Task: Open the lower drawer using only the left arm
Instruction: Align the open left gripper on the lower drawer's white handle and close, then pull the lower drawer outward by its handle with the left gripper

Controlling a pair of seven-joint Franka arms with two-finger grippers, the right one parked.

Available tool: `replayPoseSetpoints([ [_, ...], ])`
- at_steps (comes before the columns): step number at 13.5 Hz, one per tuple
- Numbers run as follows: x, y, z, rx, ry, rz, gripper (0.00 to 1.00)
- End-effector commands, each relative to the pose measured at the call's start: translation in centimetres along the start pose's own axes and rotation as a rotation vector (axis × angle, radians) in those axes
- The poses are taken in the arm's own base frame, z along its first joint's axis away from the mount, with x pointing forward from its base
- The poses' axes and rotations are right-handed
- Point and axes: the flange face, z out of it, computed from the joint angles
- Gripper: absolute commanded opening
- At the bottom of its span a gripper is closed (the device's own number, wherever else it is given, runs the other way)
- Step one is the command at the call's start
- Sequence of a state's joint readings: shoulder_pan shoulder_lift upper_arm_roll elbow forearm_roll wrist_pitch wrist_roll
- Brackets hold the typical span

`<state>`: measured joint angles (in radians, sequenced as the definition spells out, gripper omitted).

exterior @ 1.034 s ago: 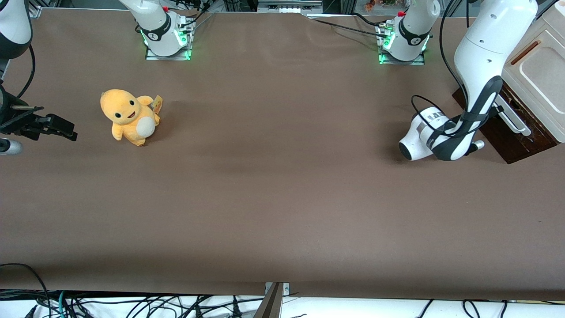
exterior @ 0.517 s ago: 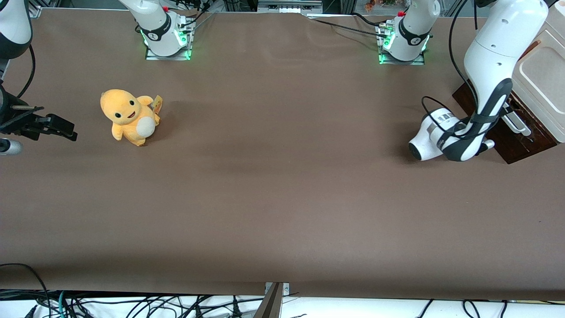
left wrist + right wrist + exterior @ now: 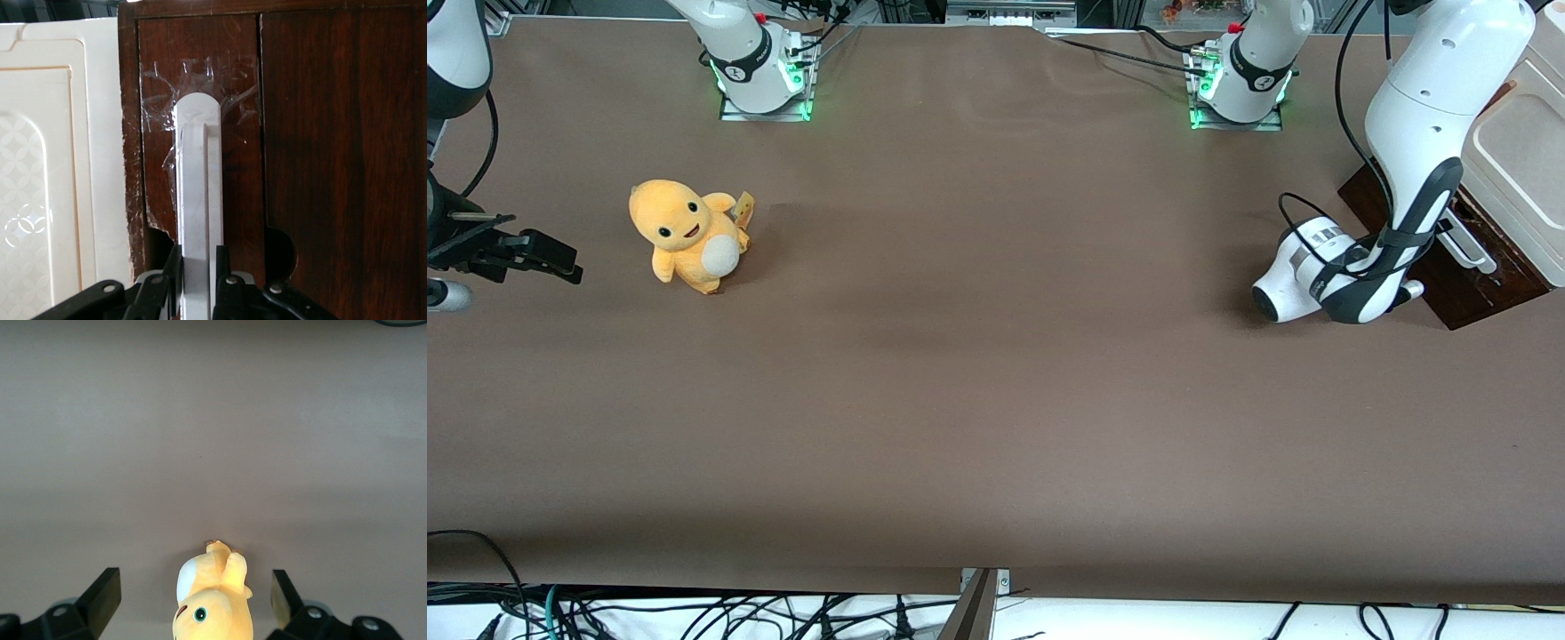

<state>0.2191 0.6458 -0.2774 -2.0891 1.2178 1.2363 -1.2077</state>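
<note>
The lower drawer shows as a dark brown wooden front under the cream cabinet top, at the working arm's end of the table. Its long white bar handle runs along that front. The white left arm bends down to it, and its wrist hides the gripper in the front view. In the left wrist view my gripper is shut on the white handle, one black finger pressed flat against each side of the bar. The brown drawer front fills the space around the handle.
A yellow plush toy sits on the brown table toward the parked arm's end. Two arm bases with green lights stand along the table edge farthest from the front camera. The cream cabinet panel lies beside the drawer front.
The left arm's wrist shifted toward the cabinet over the last second, most of it early on. The dark drawer front shows in the same place.
</note>
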Motion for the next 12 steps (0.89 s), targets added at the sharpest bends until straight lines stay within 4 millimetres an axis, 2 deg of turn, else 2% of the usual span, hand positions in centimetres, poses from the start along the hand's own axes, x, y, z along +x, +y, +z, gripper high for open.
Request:
replayPoseSetpoints([
  [1,-0.6,-0.7,-0.3,-0.006,-0.013,-0.009,0.15],
  [8,-0.6,-0.9,-0.5,-0.01,-0.021,-0.013,0.1],
  [10,-0.9,-1.2,-1.9,0.002,-0.005,-0.011,0.1],
  [12,-0.9,-2.3,-4.2,0.006,-0.032,-0.017,0.1],
])
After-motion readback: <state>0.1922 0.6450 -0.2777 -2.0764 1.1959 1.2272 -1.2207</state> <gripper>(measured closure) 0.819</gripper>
